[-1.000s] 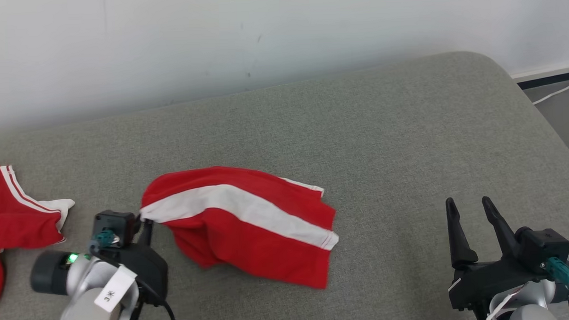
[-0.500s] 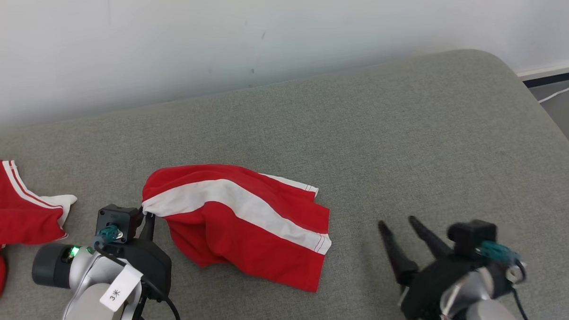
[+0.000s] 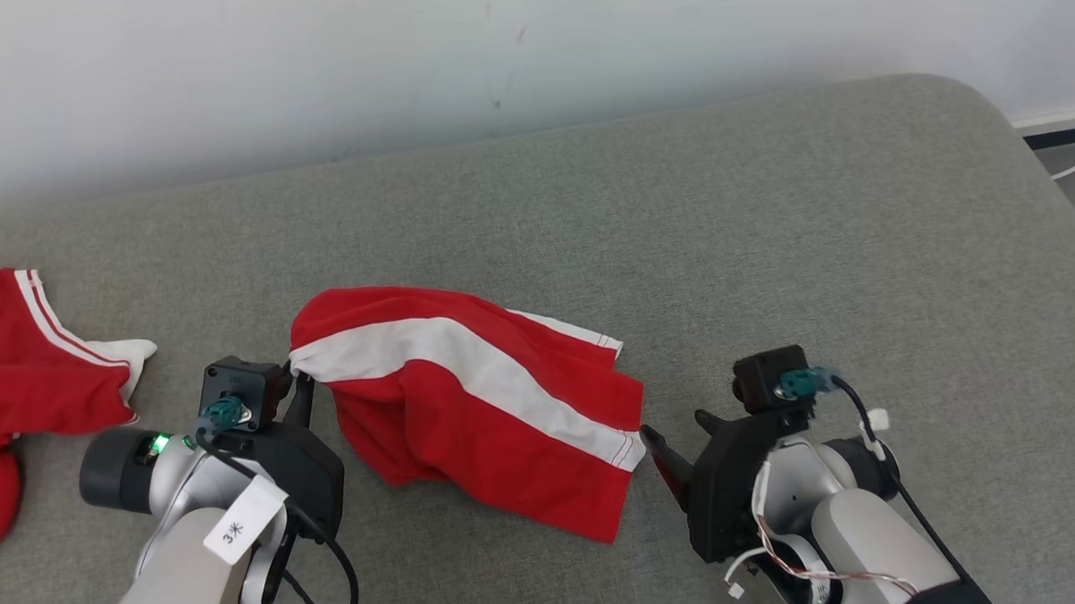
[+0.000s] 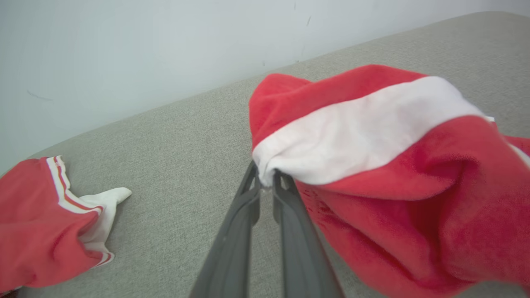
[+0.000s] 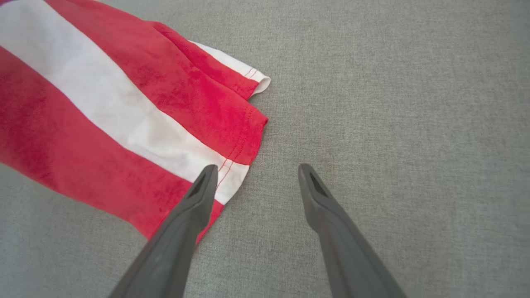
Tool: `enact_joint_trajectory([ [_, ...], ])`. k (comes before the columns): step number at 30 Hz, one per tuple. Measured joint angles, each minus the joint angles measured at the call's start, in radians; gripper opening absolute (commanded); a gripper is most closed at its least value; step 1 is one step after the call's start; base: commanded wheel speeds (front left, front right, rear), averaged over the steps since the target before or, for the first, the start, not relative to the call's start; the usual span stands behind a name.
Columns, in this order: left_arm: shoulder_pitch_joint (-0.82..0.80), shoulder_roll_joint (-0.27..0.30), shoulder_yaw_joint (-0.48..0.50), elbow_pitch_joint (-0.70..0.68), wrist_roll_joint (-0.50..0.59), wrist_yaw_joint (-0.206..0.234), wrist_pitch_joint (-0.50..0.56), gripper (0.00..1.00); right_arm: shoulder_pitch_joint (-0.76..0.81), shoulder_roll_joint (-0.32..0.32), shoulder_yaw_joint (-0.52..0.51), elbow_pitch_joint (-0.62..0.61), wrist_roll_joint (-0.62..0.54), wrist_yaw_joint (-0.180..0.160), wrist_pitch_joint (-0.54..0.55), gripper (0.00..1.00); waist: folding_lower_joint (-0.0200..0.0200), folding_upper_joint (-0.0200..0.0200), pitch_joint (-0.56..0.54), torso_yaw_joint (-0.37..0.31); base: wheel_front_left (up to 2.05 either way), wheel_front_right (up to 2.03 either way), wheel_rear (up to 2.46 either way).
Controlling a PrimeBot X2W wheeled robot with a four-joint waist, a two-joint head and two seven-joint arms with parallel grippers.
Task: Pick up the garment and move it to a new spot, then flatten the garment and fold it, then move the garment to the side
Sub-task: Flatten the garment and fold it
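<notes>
Over the last second our right gripper (image 3: 676, 429) has swung in from the lower right of the head view to the right hem of the red knit garment with the broad white stripe (image 3: 479, 411), which lies crumpled at the centre of the grey upholstered couch (image 3: 768, 240). It is spread wide, one tip over the striped corner in the right wrist view. Our left gripper (image 3: 303, 382) stays clenched on the garment's left end, so we judge that a two-handed stretch to flatten it comes next.
</notes>
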Motion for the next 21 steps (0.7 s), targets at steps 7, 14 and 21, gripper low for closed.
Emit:
enact_joint_trajectory([
  [7, -0.009, -0.006, -0.002, -0.002, 0.000, 0.000, 0.009, 0.00, -0.062, 0.000, 0.039, 0.067, 0.000, -0.026, 0.100, 1.00, 0.0001, 0.0000, 0.023, 0.025, 0.00, 0.00, 0.00],
  [14, -0.011, -0.007, -0.001, 0.001, 0.000, 0.000, 0.010, 0.00, -0.066, -0.002, 0.110, 0.085, 0.050, -0.044, 0.142, 0.75, 0.0000, 0.0000, 0.037, 0.043, 0.00, 0.00, 0.00],
  [21, -0.011, -0.010, -0.002, 0.004, -0.001, 0.000, 0.010, 0.00, -0.103, -0.002, 0.132, 0.104, 0.091, -0.061, 0.148, 0.38, 0.0001, 0.0000, 0.037, 0.046, 0.00, 0.00, 0.00],
])
